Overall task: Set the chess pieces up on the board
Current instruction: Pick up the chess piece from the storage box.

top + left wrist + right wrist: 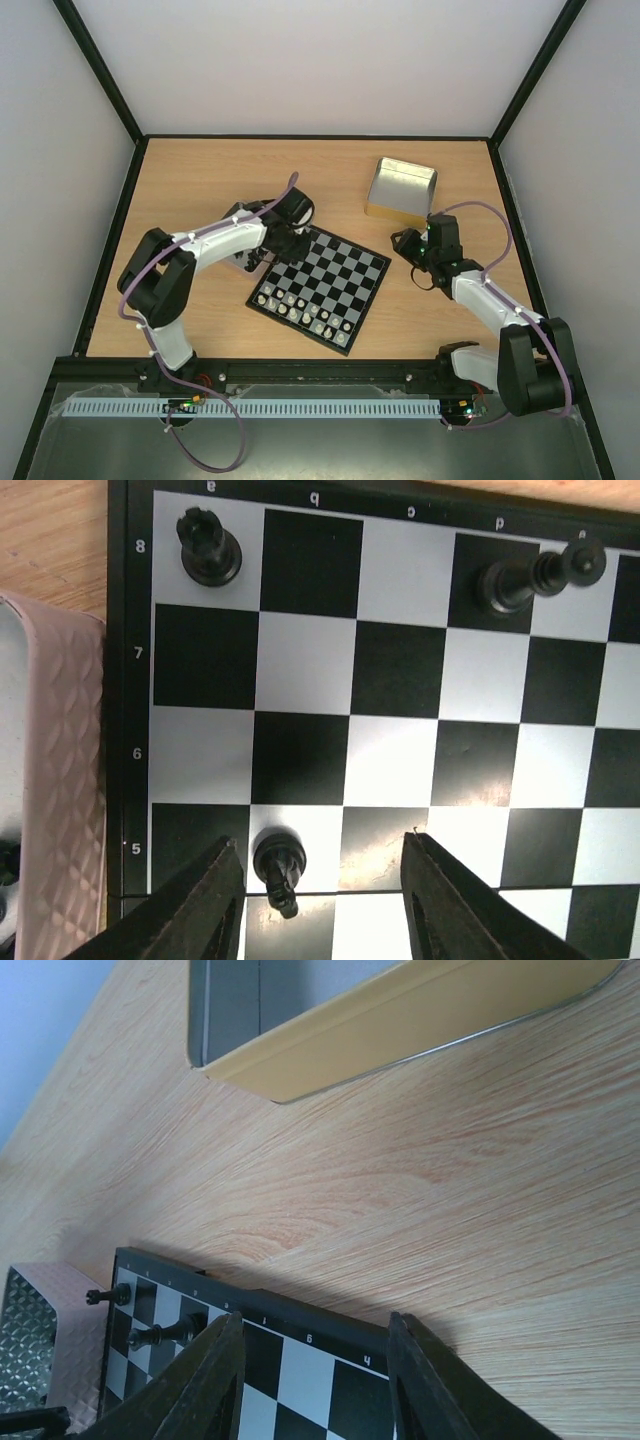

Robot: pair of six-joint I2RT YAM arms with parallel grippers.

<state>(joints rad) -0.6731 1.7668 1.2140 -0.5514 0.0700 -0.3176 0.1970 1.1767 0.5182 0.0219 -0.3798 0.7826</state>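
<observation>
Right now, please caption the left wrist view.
Open left end effector above the board, a black piece between its fingers.

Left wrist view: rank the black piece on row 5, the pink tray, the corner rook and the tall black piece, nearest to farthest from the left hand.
1. Black piece on row 5: between the left hand's fingers, nearer the tray-side one.
2. Pink tray: at the picture's left.
3. Rook on a8 and tall piece on d8: far row, either side; too close to call.
</observation>
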